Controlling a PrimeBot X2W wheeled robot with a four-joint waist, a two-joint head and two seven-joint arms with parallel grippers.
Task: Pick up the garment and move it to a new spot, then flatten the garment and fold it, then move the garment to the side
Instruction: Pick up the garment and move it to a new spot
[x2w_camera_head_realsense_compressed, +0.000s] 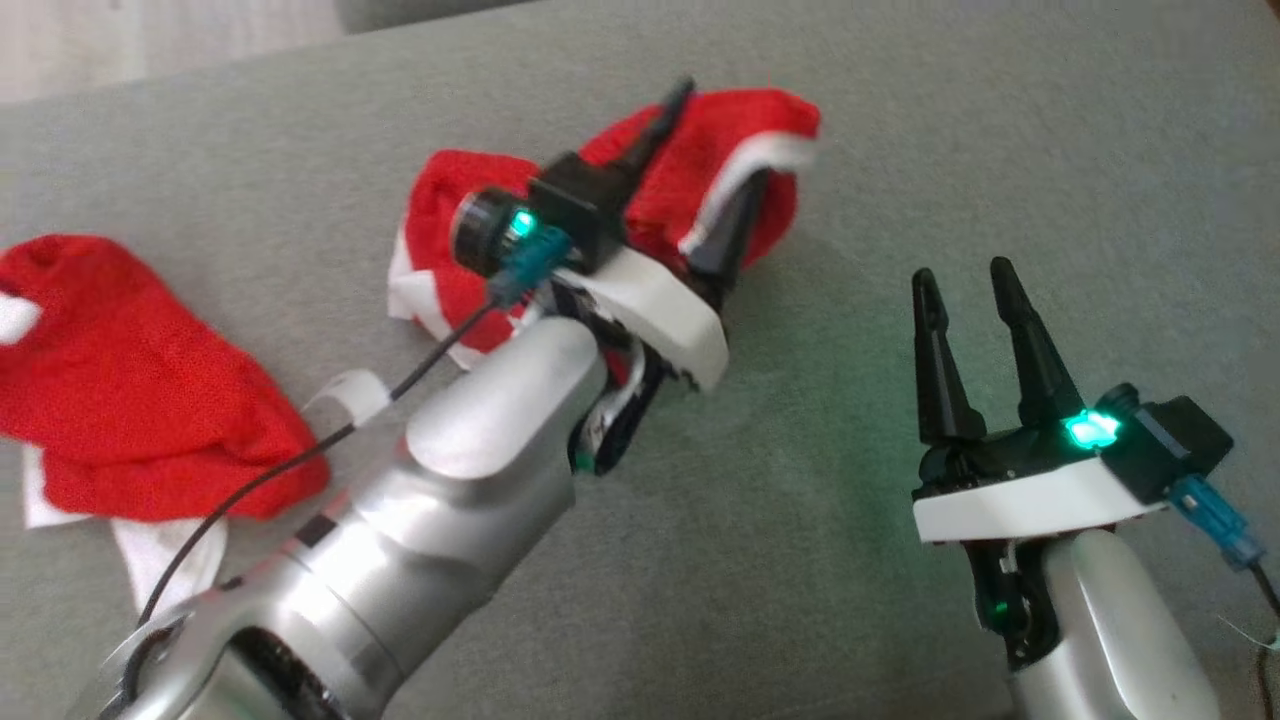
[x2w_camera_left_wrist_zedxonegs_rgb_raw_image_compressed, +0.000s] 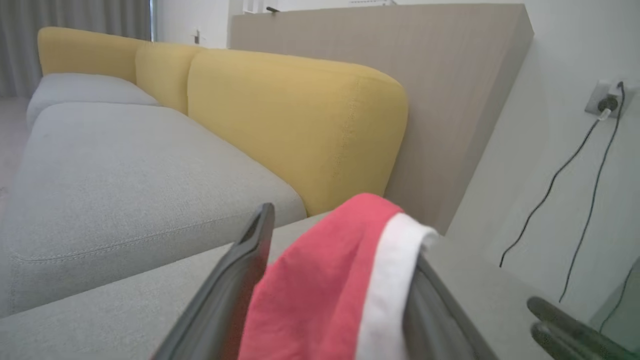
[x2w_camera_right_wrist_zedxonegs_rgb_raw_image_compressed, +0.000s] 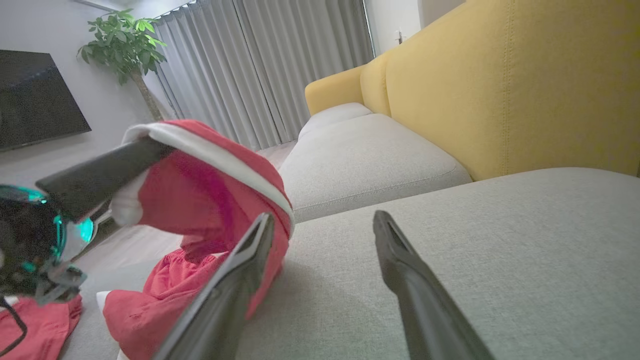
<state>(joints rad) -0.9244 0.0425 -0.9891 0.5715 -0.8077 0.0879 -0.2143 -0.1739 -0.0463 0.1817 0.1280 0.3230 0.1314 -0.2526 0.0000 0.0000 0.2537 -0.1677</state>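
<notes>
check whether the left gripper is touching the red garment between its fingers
Touching. In the left wrist view the garment's white hem lies draped over one finger of the open left gripper, with no gap between them.

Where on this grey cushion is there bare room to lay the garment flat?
Widest bare stretch: grey cushion right of the middle red garment, beyond the right gripper. A smaller patch lies between the left forearm and right gripper. Crowded: the left half, with the second red garment, the left gripper and its arm.
</notes>
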